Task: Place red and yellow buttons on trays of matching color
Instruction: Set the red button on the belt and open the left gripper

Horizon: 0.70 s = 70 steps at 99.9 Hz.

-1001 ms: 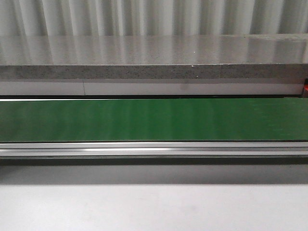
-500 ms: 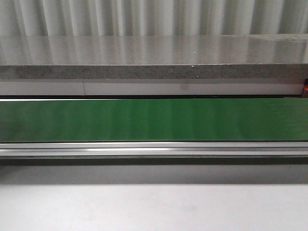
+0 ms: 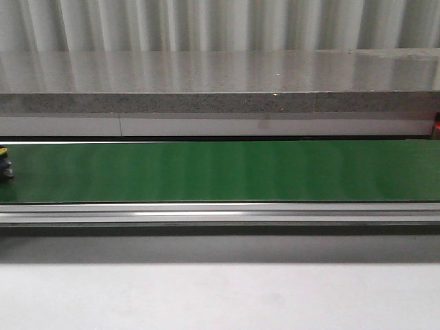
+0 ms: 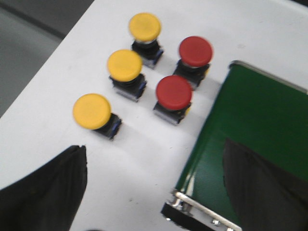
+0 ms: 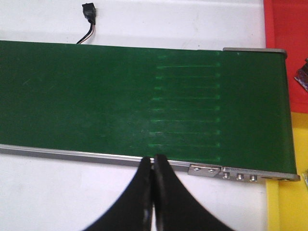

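- In the front view, a green conveyor belt runs the full width, with a metal rail along its near edge and bare white counter in front of it.
- At the belt's far left edge, at nine o'clock in the front view, the yellow-and-blue base of a button is just in sight, cut off by the frame.
- Left pincer: its two dark fingers are spread wide apart, holding nothing and touching nothing.
- In the left wrist view, three yellow buttons stand in a row on the white counter beside the belt's end, with two red buttons between them and the belt. All five are upright, apart from each other, and clear of the fingers.
- Right pincer: its fingers are pressed together with nothing between them, its tip over the belt's near rail.
- A red tray and a yellow tray lie past the belt's end, near the right pincer.
- A small black cable connector lies on the counter beyond the belt.
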Available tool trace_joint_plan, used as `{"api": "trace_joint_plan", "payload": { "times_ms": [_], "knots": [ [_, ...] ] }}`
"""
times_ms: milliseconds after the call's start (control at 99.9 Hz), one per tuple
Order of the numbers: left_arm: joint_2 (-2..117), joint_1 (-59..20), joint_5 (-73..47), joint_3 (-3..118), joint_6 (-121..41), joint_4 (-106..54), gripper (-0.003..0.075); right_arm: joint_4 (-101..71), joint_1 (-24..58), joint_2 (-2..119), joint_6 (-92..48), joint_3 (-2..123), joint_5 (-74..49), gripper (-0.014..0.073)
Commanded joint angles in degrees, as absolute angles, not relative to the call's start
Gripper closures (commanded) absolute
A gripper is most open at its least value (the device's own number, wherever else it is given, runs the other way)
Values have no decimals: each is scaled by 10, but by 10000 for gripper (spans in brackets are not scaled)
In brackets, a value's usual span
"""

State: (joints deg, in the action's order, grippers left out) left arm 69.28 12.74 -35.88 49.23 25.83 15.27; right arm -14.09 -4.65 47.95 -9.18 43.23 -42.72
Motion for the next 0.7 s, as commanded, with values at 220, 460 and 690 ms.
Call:
{"api": "trace_joint_plan", "payload": {
  "times_ms": [220, 460, 690],
  "knots": [
    [769, 218, -301, 495, 264, 151, 164, -146, -46, 476, -98, 447, -402, 661],
    [839, 222, -267, 505, 264, 153, 164, -146, -46, 476, -98, 447, -402, 661],
    [898, 223, -266, 549, 264, 164, 164, -146, -46, 476, -98, 447, -402, 661]
  ]
}}
